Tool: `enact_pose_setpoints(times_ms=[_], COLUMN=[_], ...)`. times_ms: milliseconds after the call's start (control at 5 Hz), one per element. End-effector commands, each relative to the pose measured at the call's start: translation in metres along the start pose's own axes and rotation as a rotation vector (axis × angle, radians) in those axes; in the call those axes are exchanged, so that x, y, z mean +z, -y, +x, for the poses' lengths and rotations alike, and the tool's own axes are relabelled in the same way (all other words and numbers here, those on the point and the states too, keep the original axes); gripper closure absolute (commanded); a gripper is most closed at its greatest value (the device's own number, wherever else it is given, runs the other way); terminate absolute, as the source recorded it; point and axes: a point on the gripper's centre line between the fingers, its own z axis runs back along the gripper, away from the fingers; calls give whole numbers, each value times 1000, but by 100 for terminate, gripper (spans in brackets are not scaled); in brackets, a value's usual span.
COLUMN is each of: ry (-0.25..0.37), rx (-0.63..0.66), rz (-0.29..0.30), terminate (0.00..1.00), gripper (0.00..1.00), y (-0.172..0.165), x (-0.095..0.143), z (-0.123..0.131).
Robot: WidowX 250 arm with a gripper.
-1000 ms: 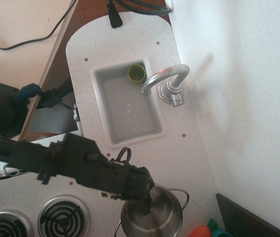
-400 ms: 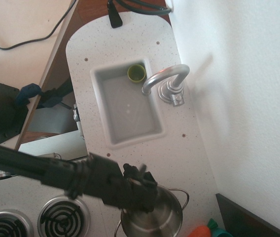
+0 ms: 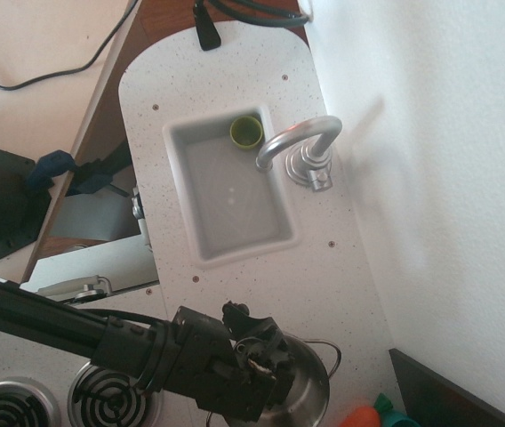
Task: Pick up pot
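Note:
The pot (image 3: 308, 384) is a shiny round steel pot at the bottom edge of the view, on the counter right of the stove burners. A thin wire loop handle (image 3: 331, 350) shows on its upper right. My black gripper (image 3: 257, 369) hangs over the pot's left half and hides much of its rim and inside. The fingertips are lost against the gripper's dark body, so I cannot tell whether they are open or shut on the rim.
A white sink (image 3: 230, 191) holds a small green cup (image 3: 245, 132) in its far corner, with a silver faucet (image 3: 299, 149) beside it. Two stove burners (image 3: 101, 396) lie at bottom left. An orange and teal toy (image 3: 372, 414) lies right of the pot. The wall runs along the right.
My arm has swung down and toward the bottom of the view, so the gripper now covers more of the pot's left side. The pot has stayed in place.

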Motion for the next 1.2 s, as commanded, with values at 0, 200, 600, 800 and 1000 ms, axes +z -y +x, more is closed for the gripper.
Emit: enact_pose_setpoints(times_ms=[0, 200, 600, 800, 1000], ry=[40, 45, 47, 53, 73], rx=[-26, -32, -41, -60, -77], rz=[-90, -94, -100, -126, -176], terminate=[0, 0, 0, 0, 0], gripper=[0, 0, 0, 100, 100], y=[2, 2, 3, 3, 0], x=[20, 20, 18, 22, 33], z=[5, 3, 2, 1, 0])
